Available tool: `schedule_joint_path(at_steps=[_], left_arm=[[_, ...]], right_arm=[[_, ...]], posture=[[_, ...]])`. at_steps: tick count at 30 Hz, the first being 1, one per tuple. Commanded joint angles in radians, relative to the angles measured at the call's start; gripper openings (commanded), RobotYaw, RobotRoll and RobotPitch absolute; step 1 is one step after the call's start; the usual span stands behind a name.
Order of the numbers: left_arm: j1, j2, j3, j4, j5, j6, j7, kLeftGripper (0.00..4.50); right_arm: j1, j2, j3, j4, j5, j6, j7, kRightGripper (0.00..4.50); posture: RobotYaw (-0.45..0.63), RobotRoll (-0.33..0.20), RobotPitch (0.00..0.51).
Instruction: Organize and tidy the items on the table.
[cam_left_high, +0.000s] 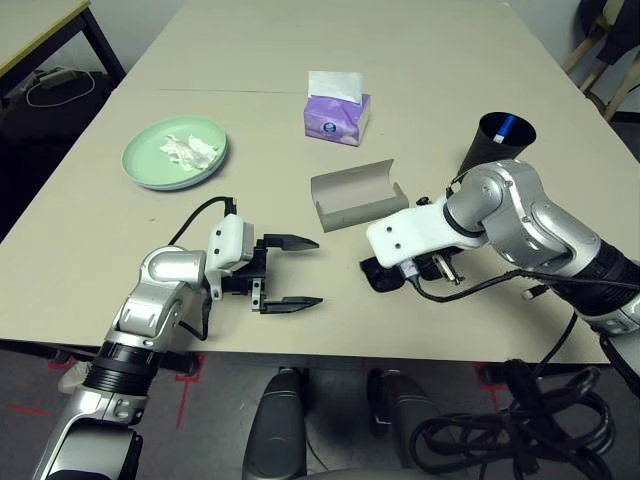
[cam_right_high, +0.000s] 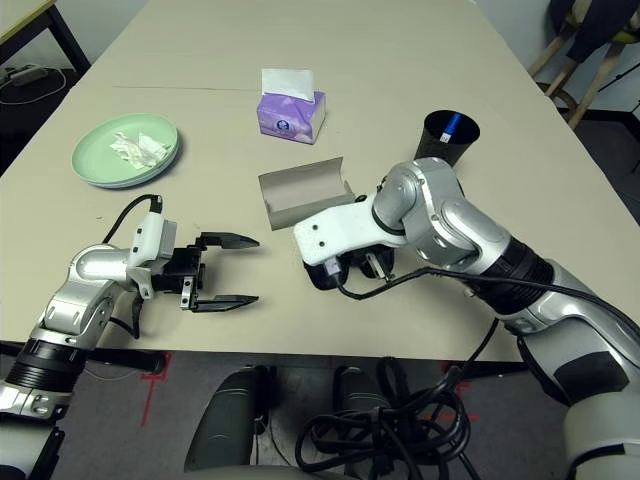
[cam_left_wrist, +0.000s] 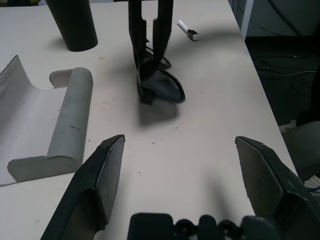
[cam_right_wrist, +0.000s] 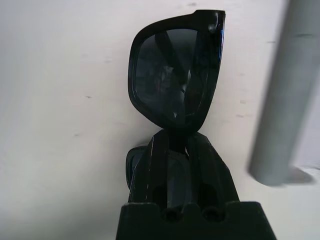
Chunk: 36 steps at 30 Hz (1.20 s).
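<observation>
right gripper (cam_right_wrist: 175, 145) was clenched on the black sunglasses (cam_right_wrist: 175, 75), just beside the open grey glasses case (cam_left_high: 355, 195). left gripper (cam_left_high: 300, 272) hung released near the case.

No readable text anywhere. Purple tissue box (cam_left_high: 337, 117) has a round logo on its front, too small to make out. Nothing legible on the table (cam_left_high: 420, 60) or other items.

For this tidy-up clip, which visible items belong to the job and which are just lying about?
Job: black sunglasses, held in the right gripper; open glasses case; tissue on green plate; black cup; pen.
Lying about: purple tissue box.
</observation>
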<state>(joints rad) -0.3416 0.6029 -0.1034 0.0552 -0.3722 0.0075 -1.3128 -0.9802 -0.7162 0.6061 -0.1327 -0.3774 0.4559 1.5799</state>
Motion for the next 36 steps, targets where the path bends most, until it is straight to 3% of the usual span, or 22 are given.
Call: schedule_joint_path(at_steps=[1,9,18,36], left_arm=[[-0.004,-0.006,0.017,0.002,-0.011,0.017,0.024,4.5],[-0.035,-0.006,0.049,0.023,0.014,0.047,0.123,4.5],[-0.043,-0.001,0.058,0.013,0.018,0.061,0.172,4.5],[-0.05,-0.001,0.064,-0.008,0.016,0.064,0.213,4.5]], right_arm=[[-0.05,-0.012,-0.05,0.017,0.045,0.005,0.025,0.45],[-0.183,0.089,-0.045,0.278,0.01,-0.121,-0.123,0.45],[-0.243,0.236,-0.014,0.564,-0.075,-0.279,-0.303,0.45],[-0.312,0.363,-0.015,0.836,-0.152,-0.457,-0.454,0.45]], posture=[[0.08,0.0,0.142],[0.1,0.0,0.141],[0.13,0.0,0.149],[0.15,0.0,0.149]])
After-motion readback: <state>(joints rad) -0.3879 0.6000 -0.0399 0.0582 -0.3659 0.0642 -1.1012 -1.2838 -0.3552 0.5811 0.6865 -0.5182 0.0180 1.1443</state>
